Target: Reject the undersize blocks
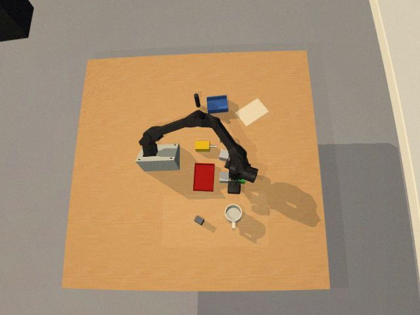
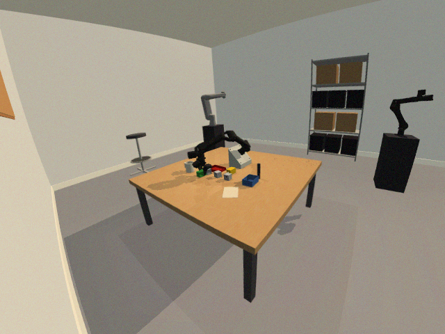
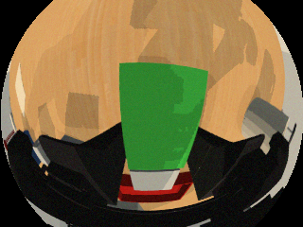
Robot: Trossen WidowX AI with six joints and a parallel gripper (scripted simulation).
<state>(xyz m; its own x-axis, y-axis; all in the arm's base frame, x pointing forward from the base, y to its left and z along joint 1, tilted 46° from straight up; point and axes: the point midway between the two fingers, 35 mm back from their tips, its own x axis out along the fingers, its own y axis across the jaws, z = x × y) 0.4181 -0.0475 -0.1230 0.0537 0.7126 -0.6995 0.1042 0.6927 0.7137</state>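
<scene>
My fingers (image 1: 234, 181) (image 2: 204, 170) are clamped on the green block-shaped handle of the GO gauge (image 1: 242, 181) (image 2: 200, 173) (image 3: 161, 113). Right ahead of it sits a small grey steel block (image 1: 224, 176) (image 2: 208, 171) (image 3: 153, 181), and I see no pin between the two in my wrist view, so I judge the gauge to be in this bore, fully or nearly so. The step in hand is testing this block. If the handle is truly seated, the block is good and stays; next I should draw straight back toward the desk's right edge, as seen from above, without dragging or tipping it.

Just beyond the block, toward the desk's left edge, lies the shallow red reject tray (image 1: 203, 177) (image 2: 217, 168) (image 3: 128, 194), with no block in it. Toward the desk's top edge stands a second steel block (image 1: 224, 154) (image 2: 217, 174), then a third (image 1: 221, 140) (image 2: 227, 176), mostly hidden under my arm from above. I cannot tell whether either has been tested. The yellow block-handled gauge (image 1: 202, 146) (image 2: 231, 170) lies near them, and I should leave it alone. Farther off, nearer the top edge, sits an open blue plastic bin (image 1: 217, 104) (image 2: 250, 180).
</scene>
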